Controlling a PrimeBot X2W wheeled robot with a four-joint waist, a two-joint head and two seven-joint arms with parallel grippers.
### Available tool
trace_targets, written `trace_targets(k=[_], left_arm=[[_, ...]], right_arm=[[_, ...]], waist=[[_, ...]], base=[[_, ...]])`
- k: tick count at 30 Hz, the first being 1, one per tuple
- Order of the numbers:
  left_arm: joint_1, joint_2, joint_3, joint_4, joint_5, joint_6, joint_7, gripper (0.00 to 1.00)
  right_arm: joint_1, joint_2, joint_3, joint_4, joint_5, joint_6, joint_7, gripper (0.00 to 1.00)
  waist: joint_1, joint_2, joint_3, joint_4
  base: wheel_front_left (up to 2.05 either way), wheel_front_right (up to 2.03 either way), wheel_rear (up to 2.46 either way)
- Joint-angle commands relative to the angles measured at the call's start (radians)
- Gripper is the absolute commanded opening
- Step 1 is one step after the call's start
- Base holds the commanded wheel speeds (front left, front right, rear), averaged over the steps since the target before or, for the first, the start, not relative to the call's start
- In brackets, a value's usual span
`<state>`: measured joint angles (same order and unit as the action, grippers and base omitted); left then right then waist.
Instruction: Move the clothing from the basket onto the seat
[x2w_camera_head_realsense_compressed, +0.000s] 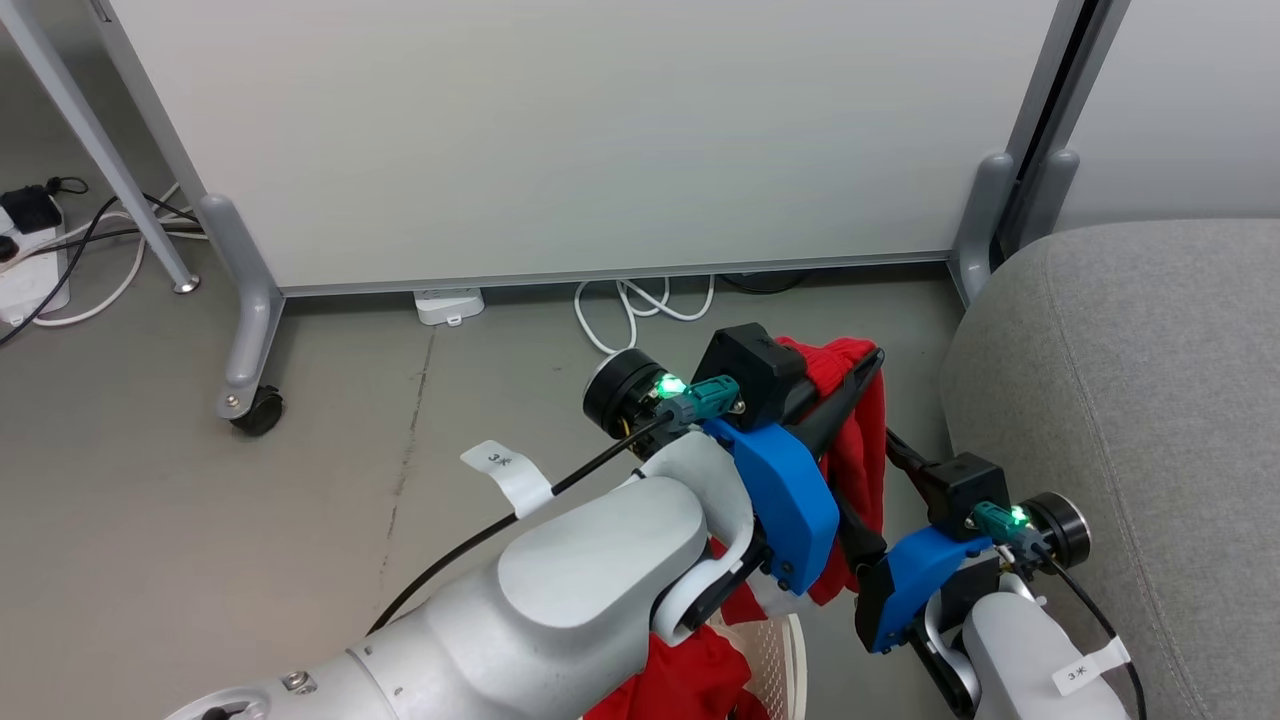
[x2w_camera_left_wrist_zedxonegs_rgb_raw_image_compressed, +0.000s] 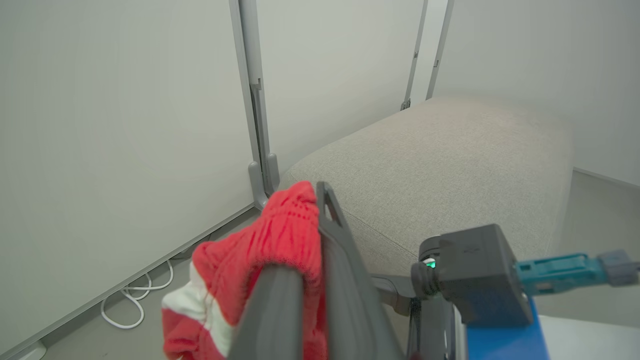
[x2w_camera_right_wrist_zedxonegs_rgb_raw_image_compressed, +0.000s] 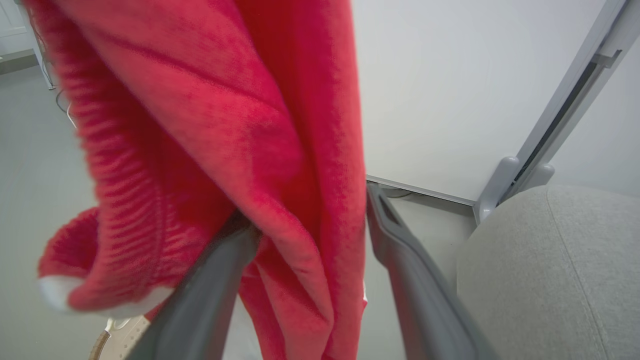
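My left gripper (x2w_camera_head_realsense_compressed: 868, 362) is shut on the red clothing (x2w_camera_head_realsense_compressed: 860, 450), lifted above the floor, the fabric bunched at the fingertips (x2w_camera_left_wrist_zedxonegs_rgb_raw_image_compressed: 320, 200). The red knit with white trim (x2w_camera_left_wrist_zedxonegs_rgb_raw_image_compressed: 240, 280) hangs down from it. My right gripper (x2w_camera_head_realsense_compressed: 897, 447) stands open just below and to the right, and the hanging clothing (x2w_camera_right_wrist_zedxonegs_rgb_raw_image_compressed: 260, 130) drapes between its spread fingers (x2w_camera_right_wrist_zedxonegs_rgb_raw_image_compressed: 415, 280) and over the left one. More red fabric lies in the basket (x2w_camera_head_realsense_compressed: 785, 650) at the bottom edge. The grey seat (x2w_camera_head_realsense_compressed: 1130, 400) is right beside both grippers.
A white partition panel (x2w_camera_head_realsense_compressed: 580, 130) on grey caster legs (x2w_camera_head_realsense_compressed: 250, 400) stands behind. White cables (x2w_camera_head_realsense_compressed: 640, 305) and a power strip (x2w_camera_head_realsense_compressed: 30, 270) lie on the grey floor. A second panel post (x2w_camera_head_realsense_compressed: 985, 220) stands against the seat's far corner.
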<state>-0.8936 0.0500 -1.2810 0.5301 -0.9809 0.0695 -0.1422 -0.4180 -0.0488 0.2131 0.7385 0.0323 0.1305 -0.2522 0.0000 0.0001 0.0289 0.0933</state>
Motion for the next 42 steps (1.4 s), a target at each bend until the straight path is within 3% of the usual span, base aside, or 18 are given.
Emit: trace_targets(k=[1, 6, 7, 8, 9, 10, 35, 37, 38, 40, 41, 42], left_arm=[[0.007, 0.001, -0.003, -0.003, 0.004, -0.006, 0.002, 0.00], [0.007, 0.001, -0.003, -0.004, 0.005, -0.006, 0.003, 0.00], [0.007, 0.001, -0.003, -0.005, 0.006, -0.006, 0.002, 0.00], [0.007, 0.001, -0.003, -0.005, 0.006, -0.005, 0.002, 0.00], [0.007, 0.001, -0.003, -0.005, 0.007, -0.005, 0.002, 0.00], [0.007, 0.001, -0.003, -0.005, 0.007, -0.005, 0.003, 0.00], [0.014, 0.001, -0.003, 0.007, 0.005, -0.006, 0.007, 0.00], [0.015, 0.001, -0.003, 0.007, 0.005, -0.007, 0.008, 0.20], [0.016, 0.001, -0.003, 0.007, 0.005, -0.007, 0.009, 0.35], [0.016, 0.001, -0.003, 0.008, 0.007, -0.005, 0.009, 0.90], [0.016, 0.001, -0.003, 0.008, 0.008, -0.004, 0.009, 1.00], [0.017, 0.001, -0.003, 0.008, 0.009, -0.004, 0.008, 1.00]], right_arm=[[-0.020, -0.003, 0.005, 0.009, 0.006, 0.000, -0.007, 1.00], [-0.029, -0.003, 0.019, 0.023, 0.021, 0.000, -0.009, 1.00], [-0.032, -0.003, 0.022, 0.026, 0.025, 0.000, -0.010, 0.58], [-0.033, -0.003, 0.024, 0.028, 0.030, 0.000, -0.010, 0.37], [-0.033, -0.003, 0.027, 0.032, 0.036, 0.000, -0.011, 0.24], [-0.032, -0.003, 0.029, 0.034, 0.040, 0.000, -0.011, 0.00], [-0.030, -0.003, 0.037, 0.040, 0.076, 0.000, -0.014, 0.00], [-0.028, -0.003, 0.038, 0.041, 0.079, 0.000, -0.014, 0.00], [-0.028, -0.003, 0.038, 0.041, 0.080, 0.000, -0.014, 0.00], [-0.028, -0.003, 0.040, 0.042, 0.081, 0.000, -0.014, 0.00], [-0.028, -0.003, 0.042, 0.041, 0.082, 0.000, -0.014, 0.00], [-0.029, -0.003, 0.043, 0.042, 0.083, 0.000, -0.014, 0.00]], waist=[[0.0000, -0.0001, -0.001, 0.000], [0.0000, -0.0001, 0.000, 0.000], [0.0000, -0.0001, 0.001, 0.000], [0.0000, -0.0001, 0.002, 0.000], [0.0000, -0.0001, 0.002, -0.001], [0.0000, -0.0001, 0.003, -0.001], [0.0000, -0.0001, 0.000, -0.005], [0.0000, -0.0001, -0.001, -0.005], [0.0000, -0.0001, -0.001, -0.006], [0.0000, -0.0001, -0.001, -0.006], [0.0000, -0.0001, -0.001, -0.006], [0.0000, -0.0001, -0.001, -0.007]], base=[[0.00, 0.00, 0.00], [0.00, 0.00, 0.00], [0.00, 0.00, 0.00], [0.00, 0.00, 0.00], [0.00, 0.00, 0.00], [0.00, 0.00, 0.00], [0.00, 0.00, 0.00], [0.00, 0.00, 0.00], [0.00, 0.00, 0.00], [0.00, 0.00, 0.00], [0.00, 0.00, 0.00], [0.00, 0.00, 0.00]])
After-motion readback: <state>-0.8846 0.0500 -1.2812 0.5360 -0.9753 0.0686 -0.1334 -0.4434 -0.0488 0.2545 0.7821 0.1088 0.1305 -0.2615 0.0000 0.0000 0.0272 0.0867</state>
